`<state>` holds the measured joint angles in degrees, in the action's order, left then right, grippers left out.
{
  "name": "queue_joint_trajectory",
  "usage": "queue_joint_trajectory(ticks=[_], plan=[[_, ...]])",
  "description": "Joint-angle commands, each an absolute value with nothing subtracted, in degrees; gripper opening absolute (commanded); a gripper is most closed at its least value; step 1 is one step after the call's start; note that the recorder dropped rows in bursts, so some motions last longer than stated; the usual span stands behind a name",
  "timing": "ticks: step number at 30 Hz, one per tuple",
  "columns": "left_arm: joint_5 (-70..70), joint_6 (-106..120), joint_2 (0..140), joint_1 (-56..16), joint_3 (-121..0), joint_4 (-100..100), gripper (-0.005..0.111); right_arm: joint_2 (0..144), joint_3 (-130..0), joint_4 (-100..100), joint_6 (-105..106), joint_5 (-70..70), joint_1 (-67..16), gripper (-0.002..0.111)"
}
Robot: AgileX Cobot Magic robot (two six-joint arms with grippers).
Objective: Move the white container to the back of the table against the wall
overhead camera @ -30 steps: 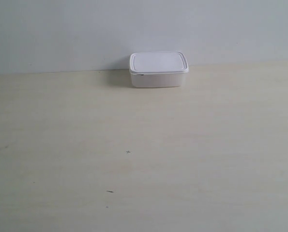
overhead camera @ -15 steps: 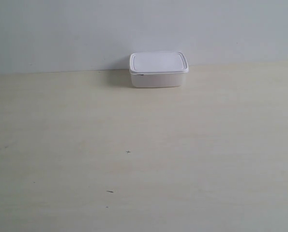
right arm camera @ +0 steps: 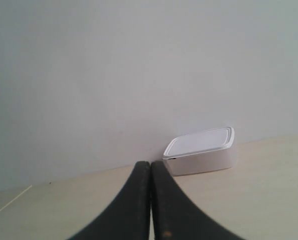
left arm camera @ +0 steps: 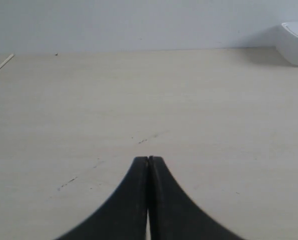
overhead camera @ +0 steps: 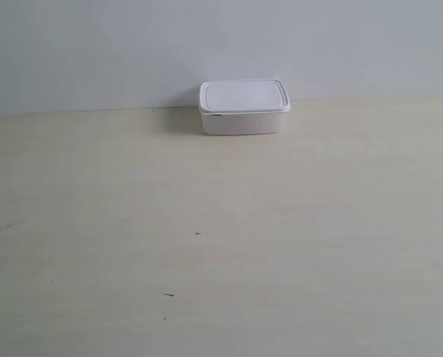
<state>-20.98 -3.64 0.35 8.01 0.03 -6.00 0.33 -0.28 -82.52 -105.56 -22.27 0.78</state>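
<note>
The white container [overhead camera: 243,107] stands with its lid on at the back of the table [overhead camera: 221,238], its rear side at the wall [overhead camera: 221,44]. The right wrist view shows it [right arm camera: 201,151] against the wall, well ahead of my right gripper [right arm camera: 150,164], which is shut with nothing in it. In the left wrist view only a corner of the container [left arm camera: 296,42] shows at the frame's edge, far from my left gripper [left arm camera: 148,159], also shut and empty. Neither gripper appears in the exterior view.
A few small dark specks [overhead camera: 197,234] mark the pale tabletop. The table's side edge [left arm camera: 1,66] shows in the left wrist view. The wall [right arm camera: 138,75] fills most of the right wrist view.
</note>
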Motion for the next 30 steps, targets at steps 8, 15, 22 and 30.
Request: queue_joint_trajectory(ticks=[8,15,22,30], plan=[[-20.9,-3.6,0.0,8.1,0.0,-5.4,0.000,0.0,0.0,-90.5,-97.0,-15.7,-1.0,0.000],[-20.9,-3.6,0.0,8.1,0.0,-5.4,0.000,0.0,0.0,-90.2,-106.7,-7.7,-1.0,0.000],[-20.9,-3.6,0.0,8.1,0.0,-5.4,0.000,0.0,0.0,-87.6,-115.7,-1.4,-1.0,0.000],[-20.9,-3.6,0.0,8.1,0.0,-5.4,0.000,0.0,0.0,-63.7,-90.3,3.9,-1.0,0.000]])
